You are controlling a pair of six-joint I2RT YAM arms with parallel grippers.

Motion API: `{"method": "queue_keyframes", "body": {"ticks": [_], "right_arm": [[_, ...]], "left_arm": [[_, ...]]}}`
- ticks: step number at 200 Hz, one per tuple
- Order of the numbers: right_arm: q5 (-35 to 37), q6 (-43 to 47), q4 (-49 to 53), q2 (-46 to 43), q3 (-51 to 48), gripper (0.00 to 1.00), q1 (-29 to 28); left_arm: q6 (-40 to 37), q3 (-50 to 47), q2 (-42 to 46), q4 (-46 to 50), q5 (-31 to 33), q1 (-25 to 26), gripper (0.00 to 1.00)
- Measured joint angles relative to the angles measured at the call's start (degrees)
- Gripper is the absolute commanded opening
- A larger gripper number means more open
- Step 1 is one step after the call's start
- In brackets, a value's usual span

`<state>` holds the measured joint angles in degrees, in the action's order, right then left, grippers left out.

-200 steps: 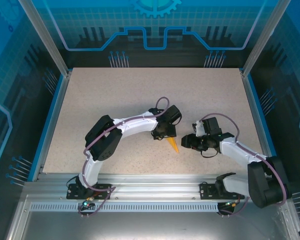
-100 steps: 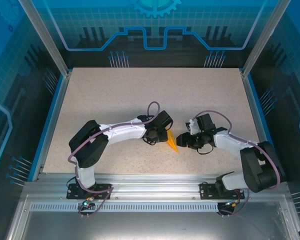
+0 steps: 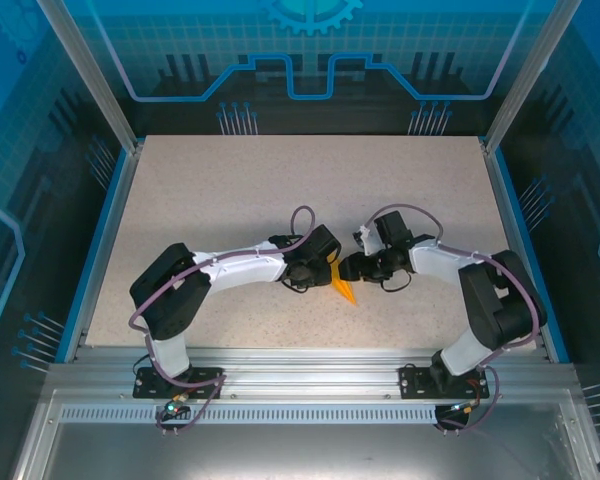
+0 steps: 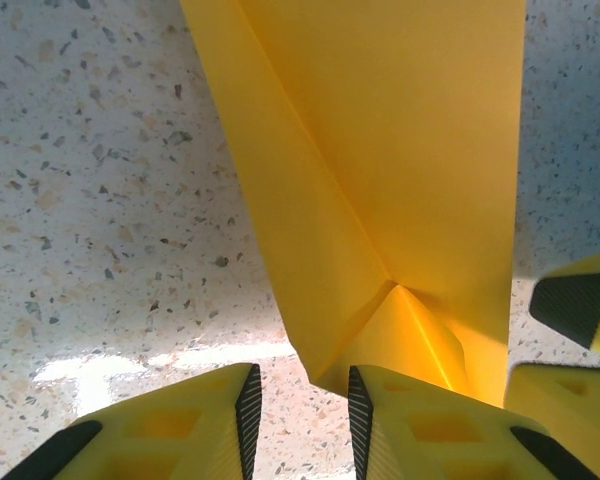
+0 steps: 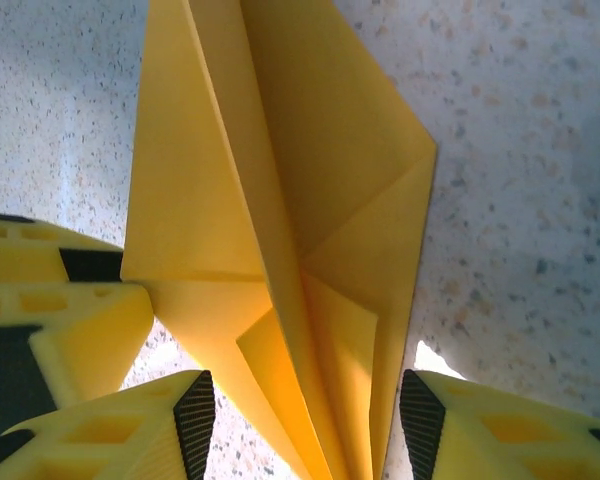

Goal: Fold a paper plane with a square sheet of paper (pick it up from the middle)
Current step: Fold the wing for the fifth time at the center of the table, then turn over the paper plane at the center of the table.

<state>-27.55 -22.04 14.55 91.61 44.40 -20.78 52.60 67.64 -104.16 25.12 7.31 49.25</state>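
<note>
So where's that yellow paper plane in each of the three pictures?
Top external: paper plane near the middle of the speckled tabletop.
Left wrist: paper plane upper middle, running off the top.
Right wrist: paper plane centre, top to bottom.
Shared landmark: the speckled tabletop beneath it.

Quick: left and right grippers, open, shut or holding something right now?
Left gripper: open a little, the paper plane's edge at the gap, no grip seen.
Right gripper: open, jaws either side of the paper plane.
</note>
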Motion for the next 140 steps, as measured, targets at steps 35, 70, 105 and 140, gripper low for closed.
{"method": "queue_keyframes", "body": {"ticks": [35,70,105,140], "right_arm": [[-0.33,1.18,0.00,2.89,2.21,0.54,-0.74],[-1.31,2.23,0.04,3.17,2.38,0.50,-1.11],[-1.64,3.30,0.81,3.13,2.36,0.44,-1.60],[-0.85,4.37,1.64,3.10,2.36,0.37,-3.06]], "left_arm": [[0.00,-0.31,0.02,-0.20,0.00,0.00,0.33],[0.00,-0.31,0.02,-0.20,0.00,0.00,0.33],[0.02,-0.31,0.02,-0.22,0.00,0.00,0.33],[0.02,-0.31,0.02,-0.22,0.00,0.00,0.32]]}}
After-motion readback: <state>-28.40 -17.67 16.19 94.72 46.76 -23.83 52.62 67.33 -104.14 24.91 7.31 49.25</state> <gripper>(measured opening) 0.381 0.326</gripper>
